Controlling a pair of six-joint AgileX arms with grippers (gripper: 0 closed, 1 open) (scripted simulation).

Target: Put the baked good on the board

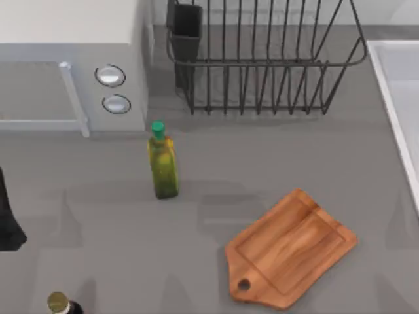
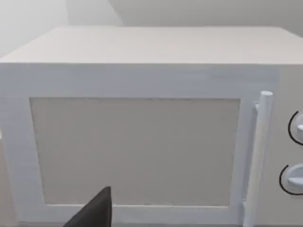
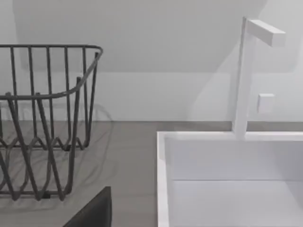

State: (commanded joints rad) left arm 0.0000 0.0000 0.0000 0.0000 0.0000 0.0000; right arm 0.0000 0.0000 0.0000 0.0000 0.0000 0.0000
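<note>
The board (image 1: 291, 250), reddish-brown wood with a rim groove and a holed handle, lies at an angle on the grey table at the front right, with nothing on it. The baked good is out of view. My left arm (image 1: 8, 222) shows as a dark shape at the table's left edge. A dark part of my left gripper (image 2: 94, 213) faces the shut door of the white microwave (image 2: 142, 142). A dark part of my right gripper (image 3: 92, 210) hangs between the wire rack (image 3: 42, 123) and the sink (image 3: 227, 179).
A yellow-green bottle (image 1: 162, 163) with a green cap stands left of centre. The microwave (image 1: 72, 65) fills the back left, the dish rack (image 1: 262, 59) the back middle, the sink (image 1: 399, 98) the right edge. A gold-capped dark bottle (image 1: 60, 304) stands at the front left.
</note>
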